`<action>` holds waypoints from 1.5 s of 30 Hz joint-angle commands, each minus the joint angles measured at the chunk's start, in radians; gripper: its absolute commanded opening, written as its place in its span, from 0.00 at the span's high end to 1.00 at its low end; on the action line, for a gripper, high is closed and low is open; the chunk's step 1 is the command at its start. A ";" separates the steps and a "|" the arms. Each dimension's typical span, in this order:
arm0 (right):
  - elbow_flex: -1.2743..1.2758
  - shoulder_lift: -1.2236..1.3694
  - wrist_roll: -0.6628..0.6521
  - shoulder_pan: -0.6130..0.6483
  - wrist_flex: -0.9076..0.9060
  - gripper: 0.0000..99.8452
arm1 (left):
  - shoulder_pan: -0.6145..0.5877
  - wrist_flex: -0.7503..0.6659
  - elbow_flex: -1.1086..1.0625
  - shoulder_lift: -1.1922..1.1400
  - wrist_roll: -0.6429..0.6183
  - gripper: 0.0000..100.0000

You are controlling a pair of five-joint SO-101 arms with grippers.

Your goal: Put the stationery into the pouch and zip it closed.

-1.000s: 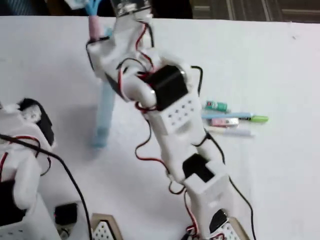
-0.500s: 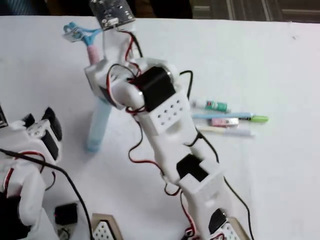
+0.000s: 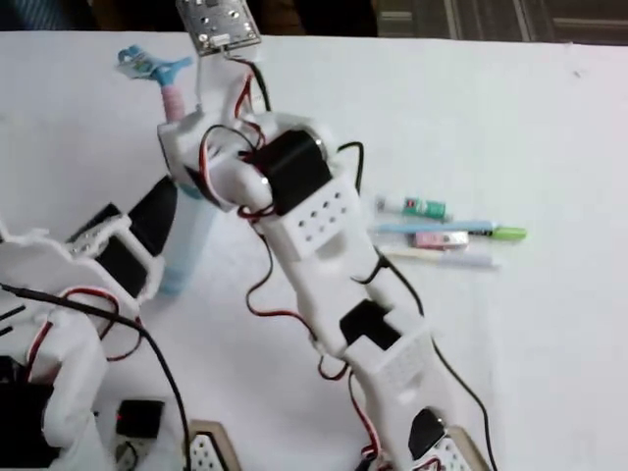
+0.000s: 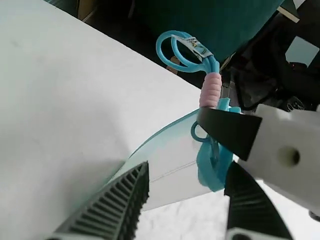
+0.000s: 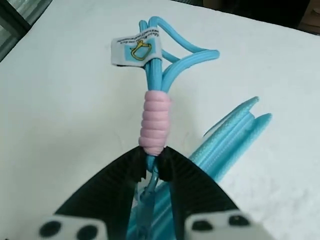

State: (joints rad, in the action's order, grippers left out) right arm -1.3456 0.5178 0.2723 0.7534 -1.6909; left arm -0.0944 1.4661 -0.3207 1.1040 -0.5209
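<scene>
I am watching my right gripper (image 5: 152,162) pinching the pull cord (image 5: 154,122) of the pouch (image 3: 191,245) just below its pink coil, fingers pressing together on the blue cord, at the far left of the table (image 3: 549,128). The pouch is lying lengthwise, running from there toward the near side. My left gripper (image 4: 187,172) is hovering at the pouch, fingers spreading wide and gripping nothing. The stationery (image 3: 442,235) is lying in a row on the right, well apart from the pouch

light blue pouch (image 3: 191,250) well apart from stationery (image 3: 446,235)
</scene>
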 commanded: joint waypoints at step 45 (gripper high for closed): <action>0.009 0.010 0.041 -0.061 0.035 0.98 | -0.031 0.092 0.140 -0.231 0.003 0.74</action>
State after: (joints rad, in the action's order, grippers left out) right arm -1.3334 0.5347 0.3076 0.7043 -1.6617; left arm -0.0407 1.5305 -0.2424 0.8769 -0.5178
